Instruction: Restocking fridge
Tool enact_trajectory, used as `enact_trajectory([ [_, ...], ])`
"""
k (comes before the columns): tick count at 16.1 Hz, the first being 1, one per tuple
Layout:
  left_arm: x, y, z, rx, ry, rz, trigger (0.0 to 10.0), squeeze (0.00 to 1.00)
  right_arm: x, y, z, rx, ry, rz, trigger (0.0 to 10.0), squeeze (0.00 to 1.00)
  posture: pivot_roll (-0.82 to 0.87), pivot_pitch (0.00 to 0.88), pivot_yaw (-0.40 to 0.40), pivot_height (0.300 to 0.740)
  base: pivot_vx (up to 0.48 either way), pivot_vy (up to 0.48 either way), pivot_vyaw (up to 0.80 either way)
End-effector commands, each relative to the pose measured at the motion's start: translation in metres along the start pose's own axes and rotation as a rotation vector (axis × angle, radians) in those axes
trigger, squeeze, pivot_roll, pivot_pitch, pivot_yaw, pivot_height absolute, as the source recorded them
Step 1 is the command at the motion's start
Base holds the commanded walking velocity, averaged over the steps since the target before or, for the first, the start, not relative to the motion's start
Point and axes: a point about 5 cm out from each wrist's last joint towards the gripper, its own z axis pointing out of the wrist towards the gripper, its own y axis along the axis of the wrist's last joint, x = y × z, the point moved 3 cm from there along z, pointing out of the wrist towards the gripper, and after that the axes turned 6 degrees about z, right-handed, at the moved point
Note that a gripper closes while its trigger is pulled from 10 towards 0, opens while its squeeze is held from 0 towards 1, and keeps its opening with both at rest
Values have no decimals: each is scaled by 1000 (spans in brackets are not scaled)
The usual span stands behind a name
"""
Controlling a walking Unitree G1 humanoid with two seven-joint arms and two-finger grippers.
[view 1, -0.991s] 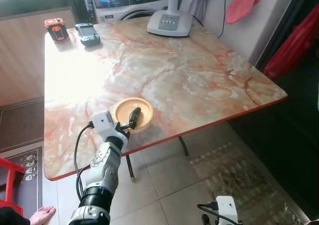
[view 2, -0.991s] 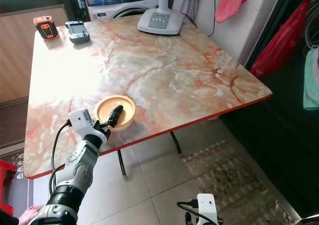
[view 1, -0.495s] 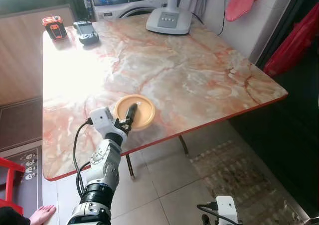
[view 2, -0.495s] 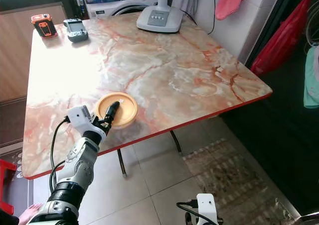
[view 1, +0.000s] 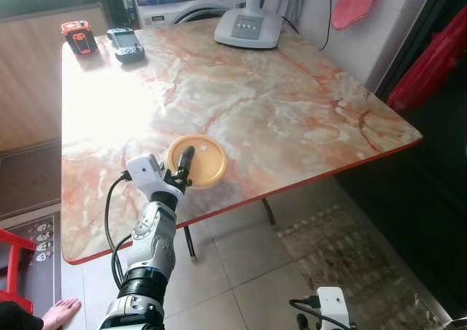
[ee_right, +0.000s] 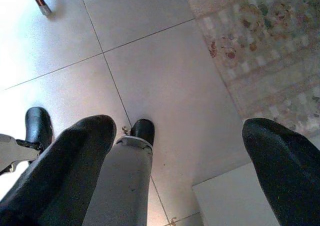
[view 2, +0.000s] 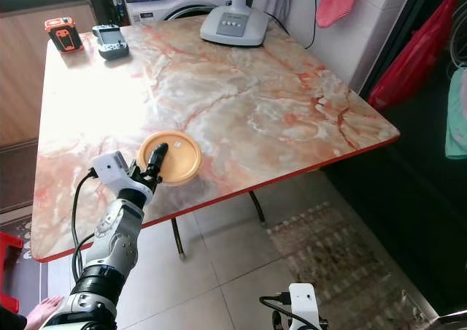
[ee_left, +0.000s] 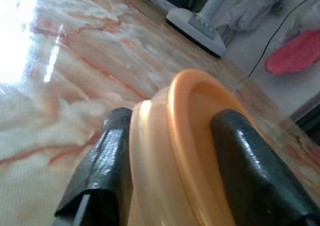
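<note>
Near the tabletop's (view 1: 292,111) front edge sits one orange plate (view 1: 198,160), the left end effector (view 1: 182,171) clamped on its rim, reaching slightly further than before. Left wrist view: fingers (ee_left: 250,161) straddle the rim. Right wrist view: right end effector (ee_right: 175,156) spread apart over floor tiles (ee_right: 165,71).

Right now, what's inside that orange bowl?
The orange bowl holds only one finger of the left gripper, whose jaws clamp its rim. The floor under that finger is bare.
</note>
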Motion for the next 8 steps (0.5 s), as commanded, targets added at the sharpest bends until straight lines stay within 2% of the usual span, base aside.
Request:
enact_trajectory([
  [1, -1, 14, 3, -60, 9, -21, 0, 0, -3, -3, -1, 4, -4, -2, 10000, 0, 37, 97, -43, 740, 0, 0, 0],
  [5, -6, 29, 8, -111, -7, -49, 0, 0, -5, -2, -1, 1, -5, -13, 10000, 0, 46, 103, -57, 740, 0, 0, 0],
  [7, -11, 30, 5, -109, -27, -35, 0, 0, -5, -2, -1, -1, -8, -7, 10000, 0, 44, 99, -52, 740, 0, 0, 0],
  [8, -7, 27, 2, -95, -23, -22, 0, 0, -5, -2, -1, 1, -7, -8, 10000, 0, 45, 96, -50, 740, 0, 0, 0],
])
